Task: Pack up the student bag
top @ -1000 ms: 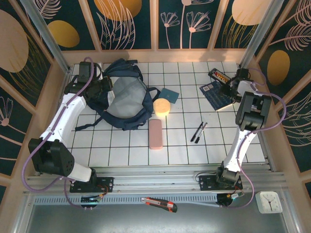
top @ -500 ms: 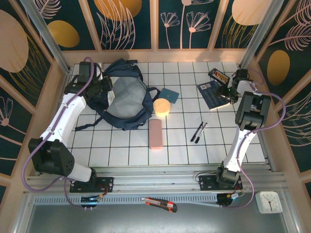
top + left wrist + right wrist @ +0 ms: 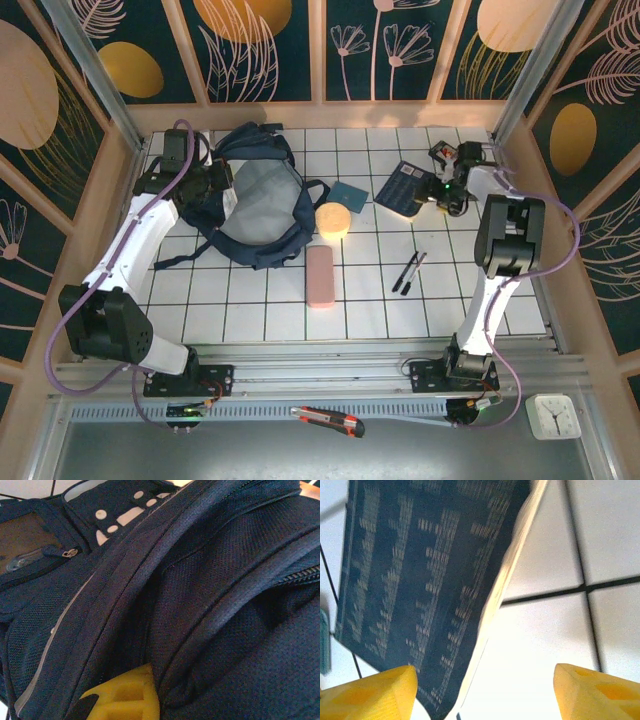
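The left gripper is closed on a fold of the student bag; in the left wrist view one yellow finger is seen tucked under the navy fabric. The bag is laid at the far left of the white tiled table, grey panel up. The right gripper is seen open, its yellow fingers spread wide, with a dark blue book just ahead of them. A pink pencil case and two pens are found nearer the bases.
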Robot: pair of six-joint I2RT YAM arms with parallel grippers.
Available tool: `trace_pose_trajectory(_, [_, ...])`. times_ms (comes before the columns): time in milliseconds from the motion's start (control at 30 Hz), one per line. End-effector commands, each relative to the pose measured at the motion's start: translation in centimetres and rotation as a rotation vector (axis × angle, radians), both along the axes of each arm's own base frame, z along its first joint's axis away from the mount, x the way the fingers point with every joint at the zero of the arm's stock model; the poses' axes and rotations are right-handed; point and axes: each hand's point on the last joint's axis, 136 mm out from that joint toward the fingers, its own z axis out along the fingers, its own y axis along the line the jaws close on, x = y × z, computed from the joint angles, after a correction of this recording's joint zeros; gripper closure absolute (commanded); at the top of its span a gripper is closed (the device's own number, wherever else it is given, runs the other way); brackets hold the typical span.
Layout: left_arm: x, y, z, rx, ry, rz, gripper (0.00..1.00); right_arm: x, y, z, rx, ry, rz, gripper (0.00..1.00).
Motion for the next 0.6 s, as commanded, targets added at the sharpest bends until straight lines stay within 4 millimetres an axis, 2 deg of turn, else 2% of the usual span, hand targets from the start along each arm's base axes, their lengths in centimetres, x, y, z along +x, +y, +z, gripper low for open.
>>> trace_pose_trajectory(0, [0.9,-0.2,3.8,-0.050,-0.140,0.002,1.00,1.0,-0.1,0.4,0.002,0.009,-0.079,0.31])
trace_pose_trajectory(267, [0.8,-0.4,3.4,-0.060,-0.142,-0.010,1.00,2.4,1.5,-1.2,-0.003,0.036,-0.110,0.34])
trace_pose_trajectory(400, [0.7,-0.6,3.0,-0.064,-0.136,-0.022,1.00,3.2,1.5,-2.2,-0.014,0.041,-0.134,0.41])
trace_pose_trajectory(567, [0.4,-0.6,2.6,-0.058,-0.131,-0.026,1.00,3.2,1.6,-3.6,-0.028,0.064,-0.156,0.48])
